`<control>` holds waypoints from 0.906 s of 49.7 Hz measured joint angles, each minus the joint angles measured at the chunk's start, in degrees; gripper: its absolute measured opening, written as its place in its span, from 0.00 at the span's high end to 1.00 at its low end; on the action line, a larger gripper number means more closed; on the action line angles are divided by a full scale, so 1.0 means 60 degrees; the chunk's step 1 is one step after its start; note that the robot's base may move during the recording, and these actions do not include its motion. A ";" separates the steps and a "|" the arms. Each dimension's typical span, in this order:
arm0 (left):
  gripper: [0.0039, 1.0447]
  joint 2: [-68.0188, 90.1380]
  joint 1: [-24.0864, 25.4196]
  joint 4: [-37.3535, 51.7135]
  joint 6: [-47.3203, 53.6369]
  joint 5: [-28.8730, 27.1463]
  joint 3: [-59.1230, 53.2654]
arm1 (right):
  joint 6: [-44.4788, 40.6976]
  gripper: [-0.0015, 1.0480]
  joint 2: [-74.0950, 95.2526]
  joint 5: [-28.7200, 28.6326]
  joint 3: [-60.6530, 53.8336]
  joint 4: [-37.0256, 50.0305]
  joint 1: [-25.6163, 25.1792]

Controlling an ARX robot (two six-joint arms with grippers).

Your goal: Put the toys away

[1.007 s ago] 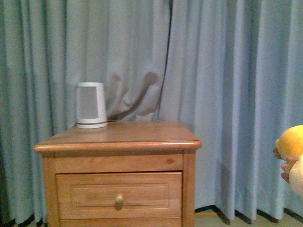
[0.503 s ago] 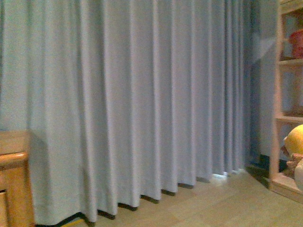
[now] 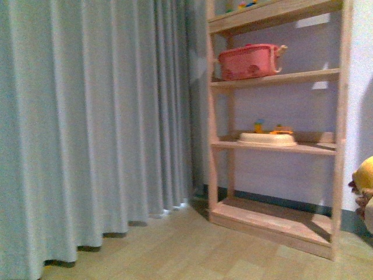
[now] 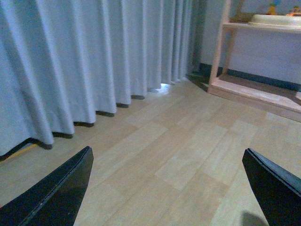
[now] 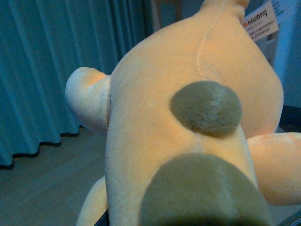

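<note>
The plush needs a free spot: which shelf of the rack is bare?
The lowest shelf, just above the floor, could take the plush. The next up carries a white dish, the one above a pink bin.

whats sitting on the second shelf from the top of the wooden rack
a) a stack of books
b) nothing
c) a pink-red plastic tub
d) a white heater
c: in the front view a pink-red tub with a handle stands on that board of the wooden rack, above the shelf with the pale dish.
</note>
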 joint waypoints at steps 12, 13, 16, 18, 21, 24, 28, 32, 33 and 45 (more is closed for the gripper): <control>0.05 0.0000 0.0004 0.0000 0.0000 0.0022 0.0000 | 0.0000 0.81 0.0000 -0.0036 -0.0007 -0.0004 0.0004; 0.05 0.0000 -0.0007 0.0000 0.0000 0.0011 0.0000 | -0.0004 0.81 0.0000 -0.0025 -0.0007 -0.0004 0.0004; 0.05 0.0000 -0.0004 0.0000 0.0000 -0.0004 0.0000 | -0.0004 0.81 -0.0015 -0.0018 -0.0007 -0.0004 0.0004; 0.05 0.0000 -0.0004 0.0000 0.0000 0.0018 0.0000 | 0.0000 0.81 0.0000 -0.0033 -0.0007 -0.0004 0.0004; 0.05 0.0000 -0.0011 0.0000 0.0000 -0.0004 0.0000 | -0.0004 0.81 -0.0004 -0.0033 -0.0004 -0.0004 0.0004; 0.05 0.0000 -0.0007 0.0000 0.0000 0.0015 0.0000 | -0.0004 0.81 -0.0007 -0.0040 -0.0007 -0.0004 0.0007; 0.05 0.0000 -0.0011 0.0000 -0.0004 0.0004 0.0000 | -0.0004 0.81 0.0000 -0.0007 -0.0007 -0.0007 0.0004; 0.05 0.0000 -0.0011 0.0000 0.0004 0.0040 0.0000 | -0.0004 0.81 -0.0011 0.0011 -0.0007 -0.0007 0.0000; 0.05 0.0000 -0.0025 0.0000 0.0004 0.0080 0.0000 | -0.0004 0.81 -0.0011 0.0033 -0.0007 -0.0007 0.0000; 0.05 0.0000 -0.0025 0.0000 0.0000 0.0007 0.0000 | -0.0011 0.81 -0.0011 -0.0044 -0.0007 -0.0007 -0.0015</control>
